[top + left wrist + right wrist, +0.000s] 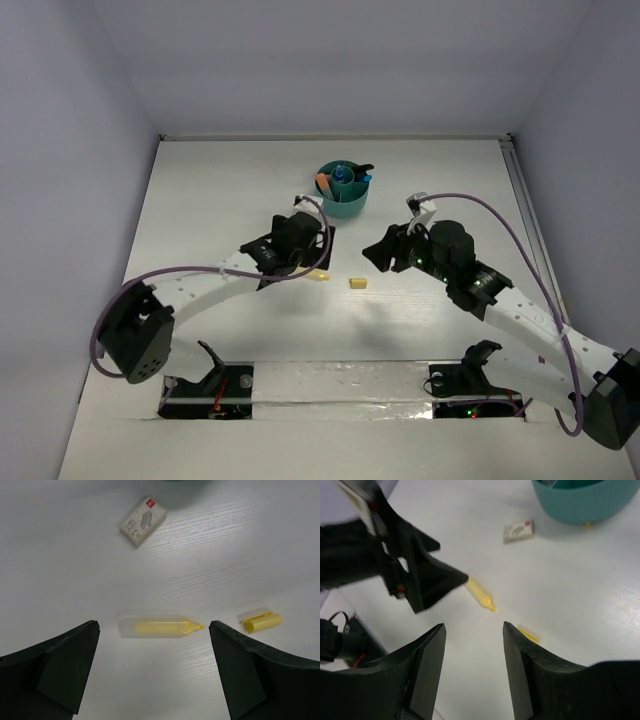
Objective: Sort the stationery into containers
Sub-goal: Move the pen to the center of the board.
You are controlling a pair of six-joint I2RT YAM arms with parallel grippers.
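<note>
- The left claw (152,624) hung with its fingers wide apart. The uncapped yellow highlighter (157,627) lay on the table (250,555) between them, untouched.
- A yellow cap (262,621) lay at lower right of that wrist view, and a small white box (143,521) at upper middle.
- The right claw (473,626) was apart too, holding nothing.
- The teal organizer (342,205), with pens (340,178) standing in it, stood upper centre in the overhead view.

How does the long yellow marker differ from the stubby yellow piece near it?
The translucent yellow marker is far longer than the stubby yellow cap. The marker lies level in the left wrist view; the cap is tilted. Both are yellow plastic, flat on the white table.
</note>
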